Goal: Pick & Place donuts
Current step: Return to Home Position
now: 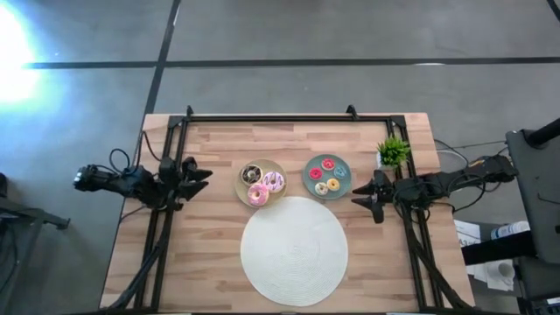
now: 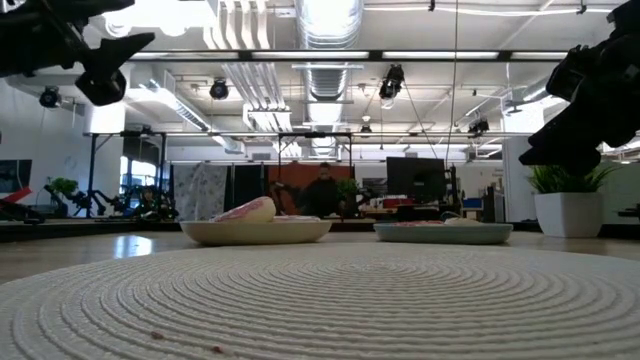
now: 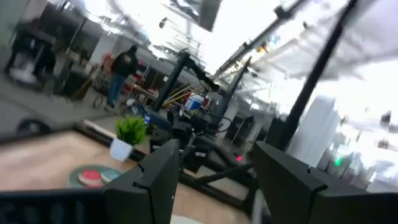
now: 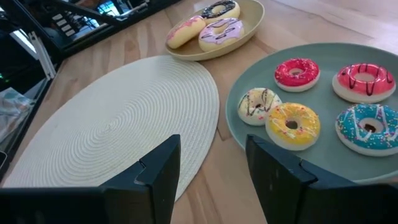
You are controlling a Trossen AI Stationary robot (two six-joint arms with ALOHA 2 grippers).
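Three larger donuts lie on the beige plate [image 1: 261, 182]: chocolate [image 4: 217, 9], bright pink [image 4: 185, 30] and pale pink-white [image 4: 221, 32]. Several mini donuts lie on the teal plate [image 1: 327, 177], among them red-pink [image 4: 296, 73], cream [image 4: 258, 104], orange-yellow [image 4: 292, 124] and blue [image 4: 373, 127]. My left gripper [image 1: 203, 179] hovers open at the table's left side, left of the beige plate. My right gripper [image 1: 360, 199] hovers open just right of the teal plate, pointing toward it [image 4: 211, 149]. In the low view both grippers hang above the table.
A big white round mat [image 1: 294, 251] lies on the table's near half, in front of both plates. A small potted plant [image 1: 393, 153] stands near the far right corner, behind my right arm. A black frame [image 1: 262, 116] runs along the far edge. People stand in the room beyond.
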